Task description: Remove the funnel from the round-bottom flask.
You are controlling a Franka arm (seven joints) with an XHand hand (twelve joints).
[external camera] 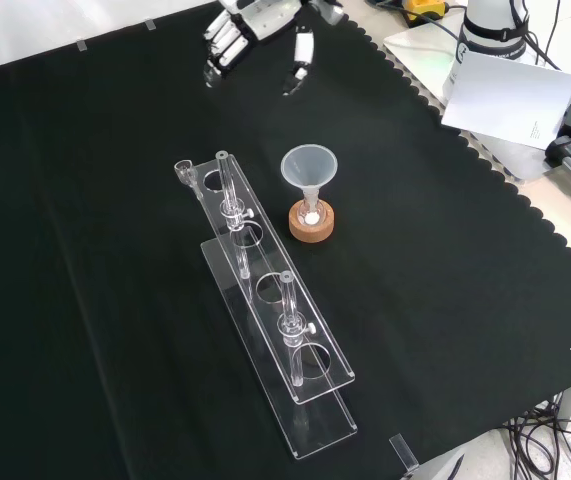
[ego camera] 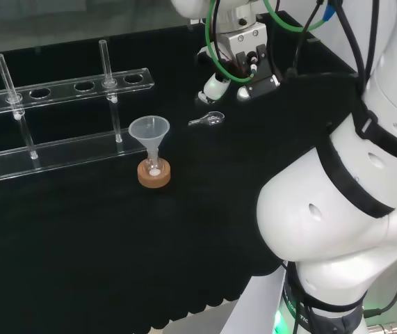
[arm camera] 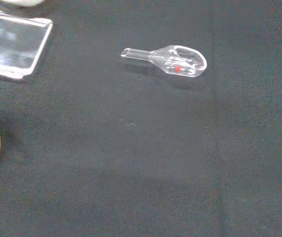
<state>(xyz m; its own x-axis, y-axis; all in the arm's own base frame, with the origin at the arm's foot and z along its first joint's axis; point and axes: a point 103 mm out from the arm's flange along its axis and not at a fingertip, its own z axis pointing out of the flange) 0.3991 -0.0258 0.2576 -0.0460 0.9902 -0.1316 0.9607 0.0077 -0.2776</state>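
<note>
Clear plastic funnel (ego camera: pixel 150 134) stands upright, stem down in small round-bottom glass flask (ego camera: pixel 154 167) on cork ring (ego camera: pixel 154 175), left of and nearer than black-and-white hand (ego camera: pixel 220 82) in head view, fingers relaxed, empty.

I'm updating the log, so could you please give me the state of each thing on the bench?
Funnel: upright, stem in the flask.
Flask: upright on its cork ring.
Rack: standing, no tubes in it.
Scoop: lying flat on the cloth.
Hand: raised, holding nothing.
</note>
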